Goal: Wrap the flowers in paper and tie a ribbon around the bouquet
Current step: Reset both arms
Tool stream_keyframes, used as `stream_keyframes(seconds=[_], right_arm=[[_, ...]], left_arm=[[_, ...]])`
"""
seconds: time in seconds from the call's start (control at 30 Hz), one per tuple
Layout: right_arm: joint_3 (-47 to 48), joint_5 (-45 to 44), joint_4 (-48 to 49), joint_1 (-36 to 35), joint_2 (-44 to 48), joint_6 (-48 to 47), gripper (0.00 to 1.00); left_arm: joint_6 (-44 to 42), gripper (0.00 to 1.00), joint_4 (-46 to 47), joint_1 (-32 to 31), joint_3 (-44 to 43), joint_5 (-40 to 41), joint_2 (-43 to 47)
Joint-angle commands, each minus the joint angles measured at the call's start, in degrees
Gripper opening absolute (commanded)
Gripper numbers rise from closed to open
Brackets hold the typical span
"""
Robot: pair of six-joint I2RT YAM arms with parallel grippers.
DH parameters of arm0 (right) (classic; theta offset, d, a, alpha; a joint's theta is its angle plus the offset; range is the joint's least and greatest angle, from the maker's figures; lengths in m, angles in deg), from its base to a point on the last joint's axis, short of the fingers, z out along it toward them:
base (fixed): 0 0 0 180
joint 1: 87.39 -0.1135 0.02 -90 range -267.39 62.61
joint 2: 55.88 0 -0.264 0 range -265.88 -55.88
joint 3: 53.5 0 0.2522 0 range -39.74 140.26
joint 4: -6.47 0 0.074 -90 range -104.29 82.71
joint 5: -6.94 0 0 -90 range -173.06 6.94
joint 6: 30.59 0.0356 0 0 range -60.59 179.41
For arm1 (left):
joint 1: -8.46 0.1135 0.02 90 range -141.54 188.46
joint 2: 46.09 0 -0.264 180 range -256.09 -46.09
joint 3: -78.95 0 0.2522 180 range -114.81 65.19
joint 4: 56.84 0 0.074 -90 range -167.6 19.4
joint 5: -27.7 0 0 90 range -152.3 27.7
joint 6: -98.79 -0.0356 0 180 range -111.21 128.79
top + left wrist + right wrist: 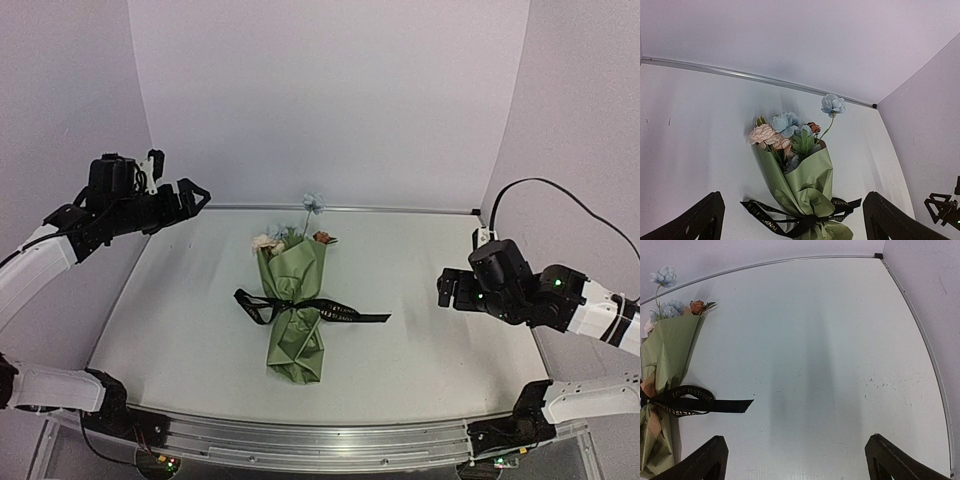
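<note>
The bouquet (294, 310) lies flat on the table (180, 320), its long axis running from the arm bases toward the far wall. The olive paper (292, 280) is already folded round the stems, and the flowers (268, 242) show at the far, wide end, with 1 pale blue bloom standing out beyond the rest. The black ribbon (340, 312) is cinched across the narrow waist, with a loop on the bouquet's left and a loose tail running out to its right. Neither arm touches anything. The left gripper (180, 180) hangs raised, well apart to the far left of the bouquet, its jaws spread wide and looking toward the bouquet from the left. The right gripper (443, 288), likewise spread and empty, sits lower, level with the waist, to the bouquet's right. By my judgement wrapping and tying look done. If the ribbon needs tidying, the right arm is nearer, reaching leftward to the tail.
</note>
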Motion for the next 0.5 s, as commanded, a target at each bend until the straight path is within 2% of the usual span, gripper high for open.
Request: stream_keyframes(seconds=[0.0, 0.47], right_arm=[[1.0, -1.4, -0.3, -0.1, -0.4, -0.9, 0.98], [1.3, -1.6, -0.3, -0.1, -0.3, -1.5, 0.98]], left_arm=[[-1.4, 1.0, 2.5, 0.1, 0.4, 0.4, 1.6], [-1.8, 1.0, 2.7, 0.1, 0.7, 0.3, 2.0]])
